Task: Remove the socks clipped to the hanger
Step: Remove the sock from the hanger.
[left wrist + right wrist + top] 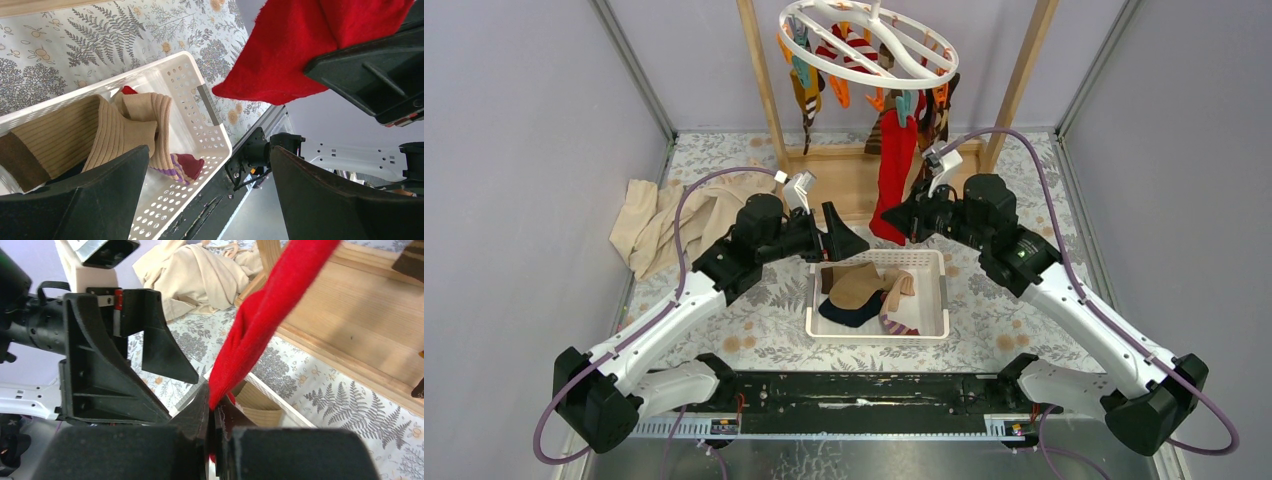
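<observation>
The white ring hanger [869, 45] hangs at the top centre with several socks clipped under it by orange and teal clips. A long red sock [894, 170] hangs from it, also in the left wrist view [295, 50] and right wrist view [260, 325]. My right gripper [902, 222] is shut on the red sock's lower end [216, 399]. My left gripper [849, 240] is open and empty, just left of the red sock, above the basket. Several removed socks, tan [856, 285], navy and striped, lie in the white basket [929, 262].
The wooden rack frame [762, 80] stands behind the basket, its base board [350, 325] on the floral table cover. A large beige cloth [674, 220] lies at the left, also in the right wrist view [200, 270]. Grey walls close in both sides.
</observation>
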Robot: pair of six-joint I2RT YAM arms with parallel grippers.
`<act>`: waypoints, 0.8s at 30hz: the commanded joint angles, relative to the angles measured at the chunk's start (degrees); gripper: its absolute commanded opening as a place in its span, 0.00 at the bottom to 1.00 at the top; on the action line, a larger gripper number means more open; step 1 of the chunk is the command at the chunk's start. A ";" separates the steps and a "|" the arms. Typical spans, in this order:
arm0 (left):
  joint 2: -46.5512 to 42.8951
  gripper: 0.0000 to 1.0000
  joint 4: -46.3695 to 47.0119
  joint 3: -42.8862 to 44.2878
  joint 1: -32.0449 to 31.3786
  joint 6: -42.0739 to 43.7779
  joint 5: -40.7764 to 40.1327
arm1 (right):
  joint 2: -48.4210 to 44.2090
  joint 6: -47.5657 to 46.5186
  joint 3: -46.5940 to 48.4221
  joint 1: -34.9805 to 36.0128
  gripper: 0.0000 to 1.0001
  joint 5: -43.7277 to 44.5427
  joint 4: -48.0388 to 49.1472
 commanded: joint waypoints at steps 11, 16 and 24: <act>0.74 0.99 0.95 8.26 -0.65 -4.05 -9.73 | -5.31 3.25 -4.96 -2.34 0.00 6.93 4.94; 0.07 0.99 -0.21 12.71 -0.75 -3.33 -14.16 | -6.25 6.66 -7.88 -6.99 0.00 2.52 9.75; 1.62 0.99 -3.06 17.13 -0.92 -2.31 -17.76 | -1.27 9.60 -7.39 -11.70 0.00 -4.24 14.65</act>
